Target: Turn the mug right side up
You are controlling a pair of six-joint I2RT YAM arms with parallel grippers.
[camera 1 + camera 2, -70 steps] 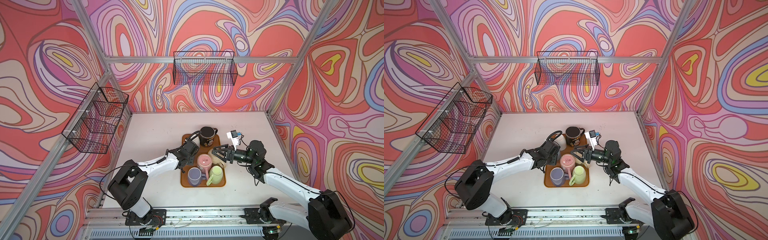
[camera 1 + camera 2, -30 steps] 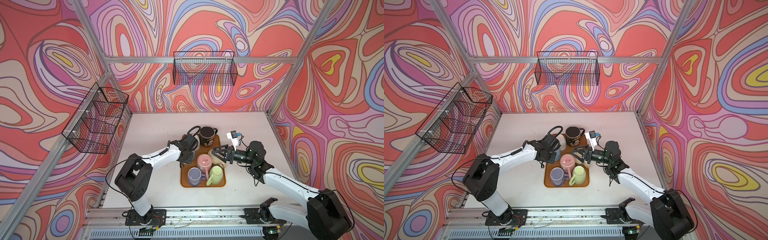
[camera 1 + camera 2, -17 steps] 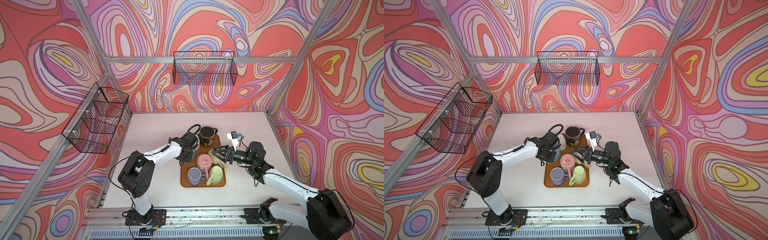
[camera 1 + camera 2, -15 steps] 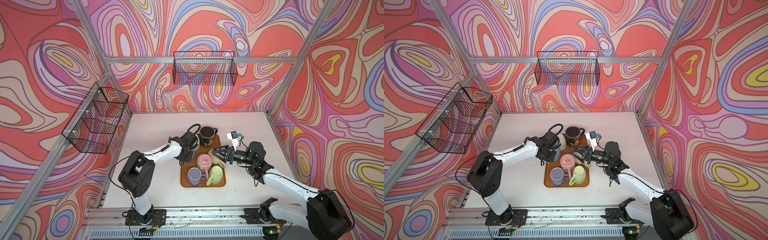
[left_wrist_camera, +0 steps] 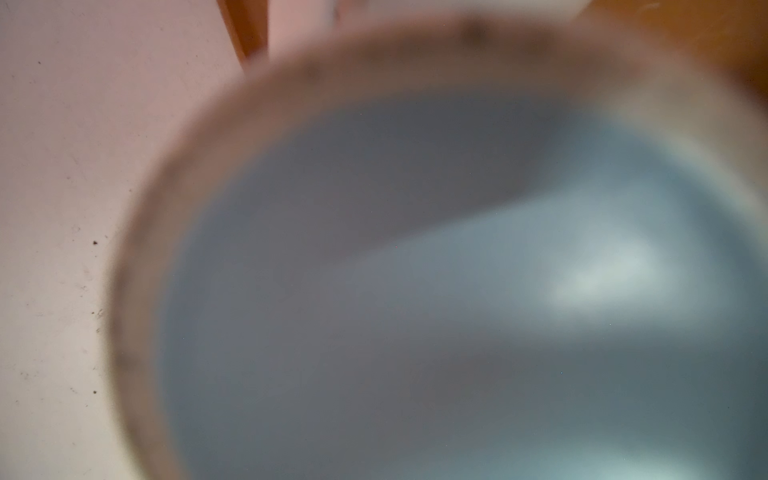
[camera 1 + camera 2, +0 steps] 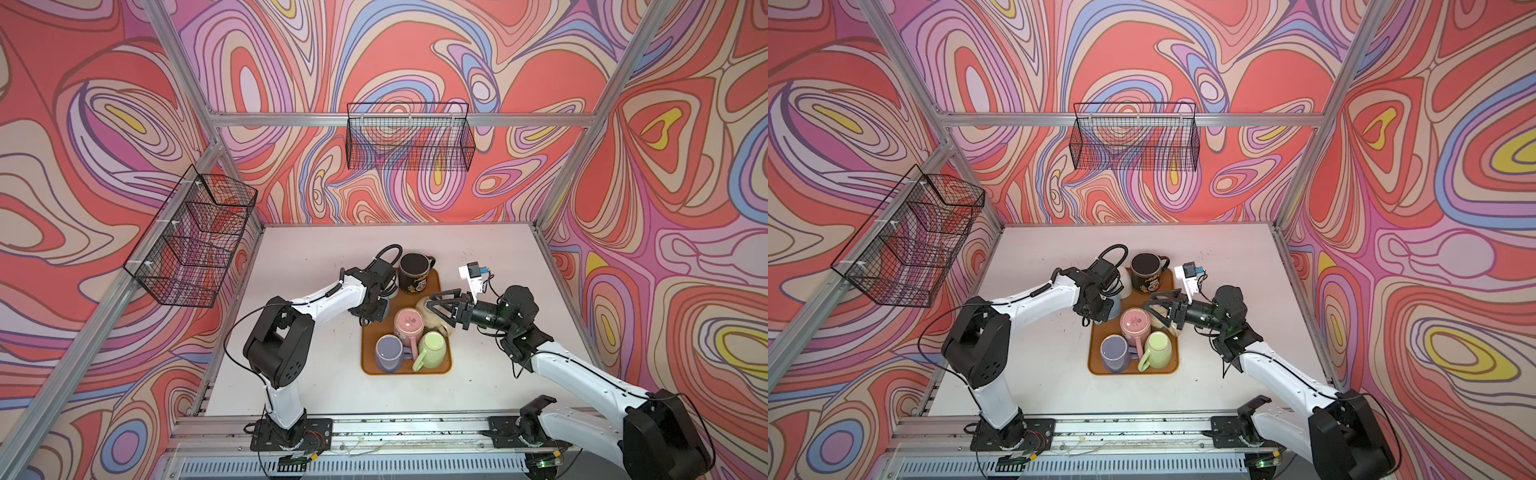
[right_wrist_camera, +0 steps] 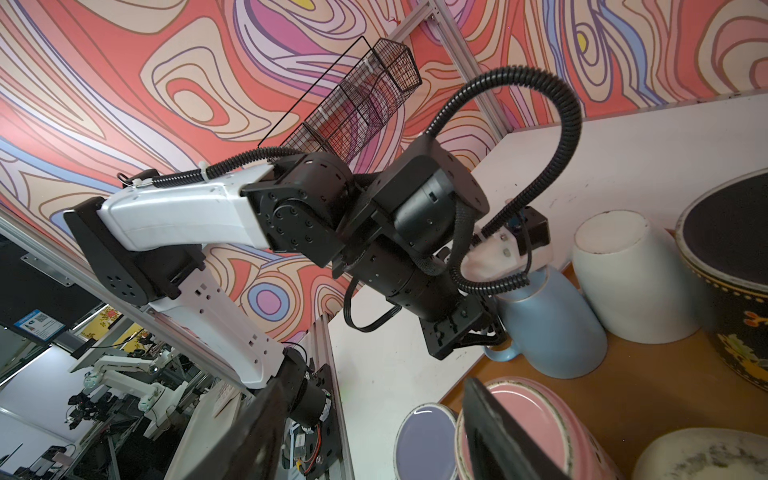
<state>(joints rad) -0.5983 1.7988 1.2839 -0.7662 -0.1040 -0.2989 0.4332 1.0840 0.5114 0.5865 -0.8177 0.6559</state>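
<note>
A pale blue mug [image 7: 552,328] stands upside down at the tray's left edge, with its handle low on the side facing the left arm. Its blurred base fills the left wrist view [image 5: 415,291]. In both top views only a sliver of the blue mug [image 6: 383,309] [image 6: 1115,308] shows under the left wrist. My left gripper [image 7: 486,343] has its fingers pinched on that handle. My right gripper [image 6: 435,308] [image 7: 374,440] hangs open over the tray's right side and holds nothing. It is well above a cream mug [image 6: 432,321] standing upside down.
The brown tray [image 6: 405,370] also holds an upright black mug [image 6: 415,272], an upside-down white mug [image 7: 623,282], a pink mug [image 6: 409,324], a purple mug [image 6: 388,353] and a green mug [image 6: 432,351], all packed close. Wire baskets hang on the back wall [image 6: 409,141] and the left wall [image 6: 191,241].
The left arm's elbow has swung in toward the table's middle while its wrist stayed over the blue mug. Its fingers have drawn together on the handle. The right arm has not moved.
</note>
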